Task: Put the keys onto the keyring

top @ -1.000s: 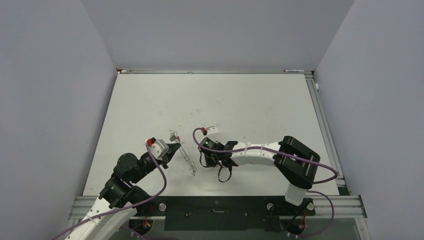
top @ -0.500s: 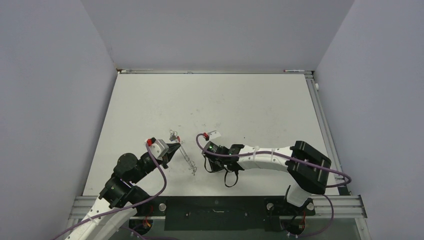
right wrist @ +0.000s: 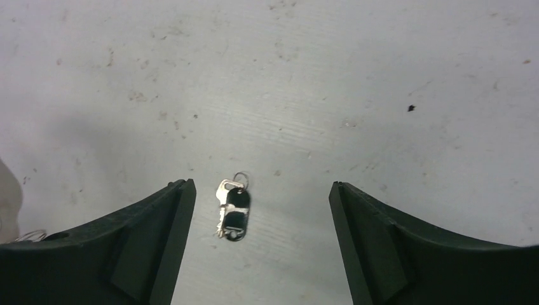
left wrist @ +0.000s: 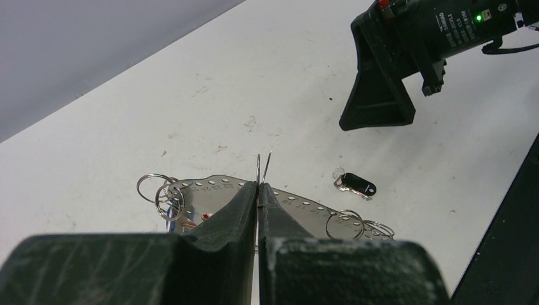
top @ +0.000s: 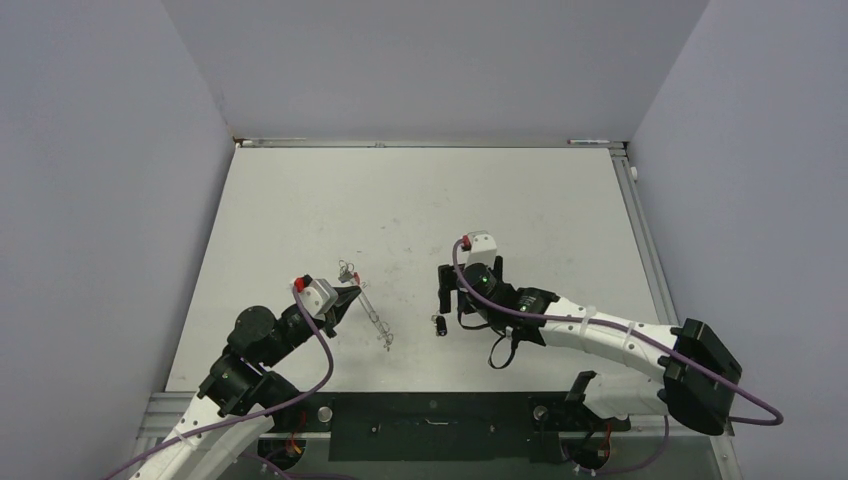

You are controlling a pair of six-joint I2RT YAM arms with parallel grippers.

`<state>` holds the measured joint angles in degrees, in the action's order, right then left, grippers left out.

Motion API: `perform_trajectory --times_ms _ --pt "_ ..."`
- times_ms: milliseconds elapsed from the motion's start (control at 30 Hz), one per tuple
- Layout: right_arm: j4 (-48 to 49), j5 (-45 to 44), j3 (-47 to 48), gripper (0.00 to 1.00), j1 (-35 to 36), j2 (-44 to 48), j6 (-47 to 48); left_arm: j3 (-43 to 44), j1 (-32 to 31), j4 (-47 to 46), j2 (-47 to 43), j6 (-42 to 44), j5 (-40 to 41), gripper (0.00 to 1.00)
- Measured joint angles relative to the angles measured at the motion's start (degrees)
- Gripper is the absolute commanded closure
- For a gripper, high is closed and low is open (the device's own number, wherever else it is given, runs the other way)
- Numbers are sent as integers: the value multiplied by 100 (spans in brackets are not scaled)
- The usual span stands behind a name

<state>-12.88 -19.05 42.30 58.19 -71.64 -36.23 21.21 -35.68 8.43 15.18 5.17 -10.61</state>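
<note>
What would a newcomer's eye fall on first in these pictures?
A black key lies alone on the white table, and the right gripper hangs open above it, not touching it. To its left, the left gripper is shut on the keyring, which has small rings on it.

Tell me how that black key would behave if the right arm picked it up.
The black key lies flat on the table, so it will probably slide rather than lift unless pinched by its edges. It looks tiny beside the jaws, so likely very light. Its small ring would probably dangle.
</note>
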Motion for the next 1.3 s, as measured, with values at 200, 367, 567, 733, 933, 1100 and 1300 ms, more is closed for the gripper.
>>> perform_trajectory --times_ms 200,367,567,733,933,1100,1300 --pt "-7 151 -153 19 -535 382 153 0 0 0 2 0 -2 100" --pt "66 597 -155 18 -769 382 278 0 0 0 4 0 -2 100" --pt "157 756 -155 20 -796 361 367 0 0 0 7 0 -2 100" --pt "356 892 -256 25 -922 367 431 0 0 2 15 2 -2 100" --pt "520 1386 -509 34 -1357 387 476 0 0 4 33 2 -2 100" --pt "726 1663 -540 40 -1504 387 514 0 0 13 33 2 0 100" --pt "1023 2009 -798 49 -1565 289 514 0 0 17 33 4 4 100"
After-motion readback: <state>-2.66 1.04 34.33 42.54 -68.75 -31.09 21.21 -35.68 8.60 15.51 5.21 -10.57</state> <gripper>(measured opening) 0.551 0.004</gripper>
